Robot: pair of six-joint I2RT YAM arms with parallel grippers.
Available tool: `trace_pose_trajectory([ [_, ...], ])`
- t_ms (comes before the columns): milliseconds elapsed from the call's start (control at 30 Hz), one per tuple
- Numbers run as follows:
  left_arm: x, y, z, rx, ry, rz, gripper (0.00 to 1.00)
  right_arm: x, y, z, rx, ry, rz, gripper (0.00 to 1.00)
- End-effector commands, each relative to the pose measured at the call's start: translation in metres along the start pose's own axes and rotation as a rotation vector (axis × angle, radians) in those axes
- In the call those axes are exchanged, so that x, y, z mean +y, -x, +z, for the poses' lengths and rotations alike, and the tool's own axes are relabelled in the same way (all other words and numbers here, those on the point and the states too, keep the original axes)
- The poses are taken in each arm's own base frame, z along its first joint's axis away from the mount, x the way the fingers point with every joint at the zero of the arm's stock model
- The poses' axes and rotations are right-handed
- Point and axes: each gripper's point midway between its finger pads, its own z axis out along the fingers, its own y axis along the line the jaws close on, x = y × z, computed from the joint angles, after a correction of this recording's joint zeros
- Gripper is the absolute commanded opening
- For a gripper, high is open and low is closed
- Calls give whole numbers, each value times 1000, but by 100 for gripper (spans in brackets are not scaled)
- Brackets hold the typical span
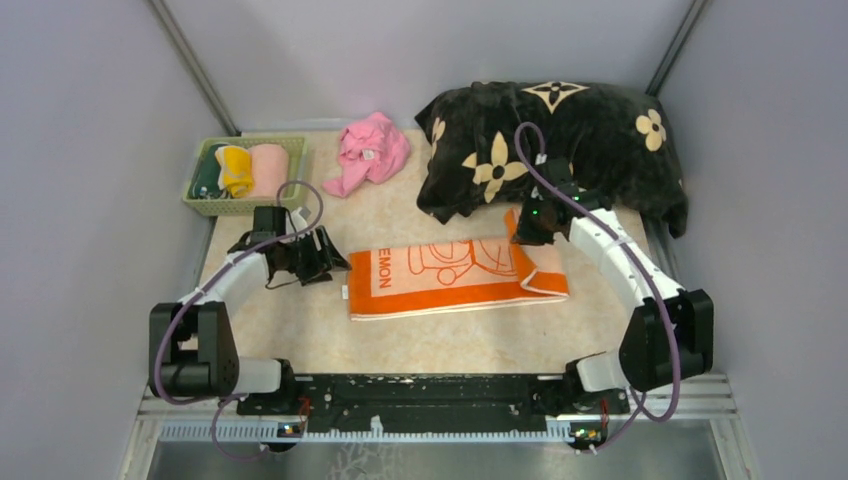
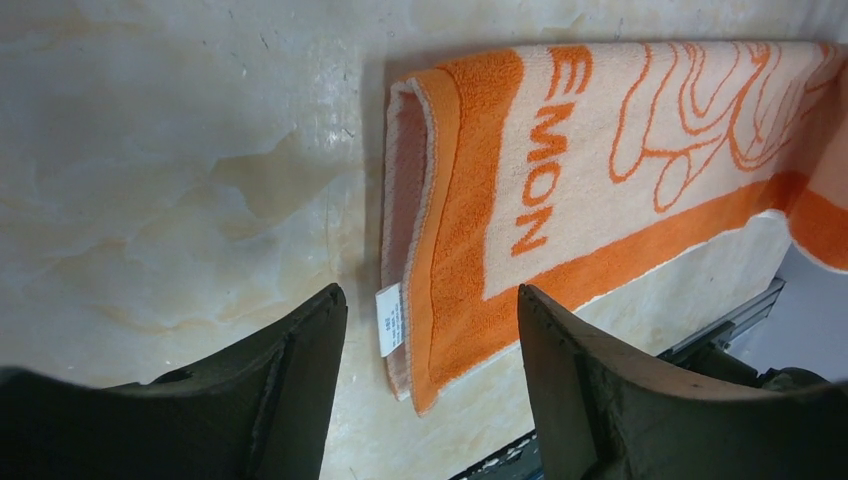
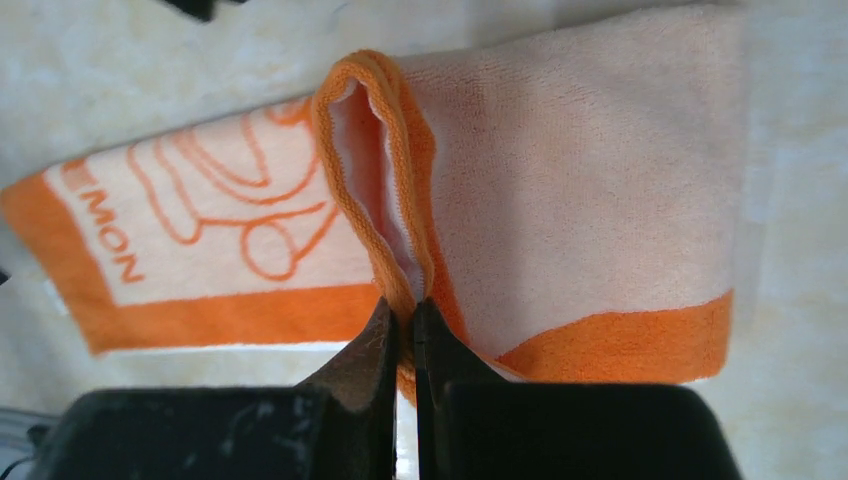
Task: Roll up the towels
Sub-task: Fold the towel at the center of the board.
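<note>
One peach towel [image 1: 450,275] lies on the tabletop [image 1: 420,340], its folded end pinched in the right gripper [image 3: 405,312], the left gripper [image 2: 432,300] spread wide above the other end.

Open tabletop [image 1: 295,330] runs left of the peach towel [image 1: 440,285]; 1 black blanket [image 1: 590,140] (bulky) walls off the far right.

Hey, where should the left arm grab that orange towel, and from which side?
I'd take the orange towel at its left short end, on the orange border beside the white label, coming down from above on the left side. The folded layers lie stacked flat there with the edge free, and the right gripper pinches the other end.
</note>
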Motion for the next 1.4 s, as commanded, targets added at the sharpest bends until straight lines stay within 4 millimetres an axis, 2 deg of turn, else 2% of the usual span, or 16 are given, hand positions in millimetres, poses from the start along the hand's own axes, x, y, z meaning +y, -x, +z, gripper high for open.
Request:
trace_pose_trajectory([
  [0,1,-8,7,7,8,-18,68,77,-7,-8,-9,211,6,0],
  [133,4,-9,10,20,25,-11,65,126,-21,-9,4,311,0,0],
  [367,9,-14,15,53,47,-11,59,198,-40,-8,24,423,30,0],
  [633,11,-20,20,86,53,-10,54,263,-57,0,16,469,68,0],
  [800,11,-23,22,95,62,-1,49,290,-74,13,41,474,75,0],
  [933,10,-25,25,110,60,0,44,304,-84,20,45,469,76,0],
  [1167,8,-31,28,134,57,5,38,310,-96,39,75,439,110,0],
  [1367,8,-34,30,149,58,11,33,316,-93,35,63,456,130,0],
])
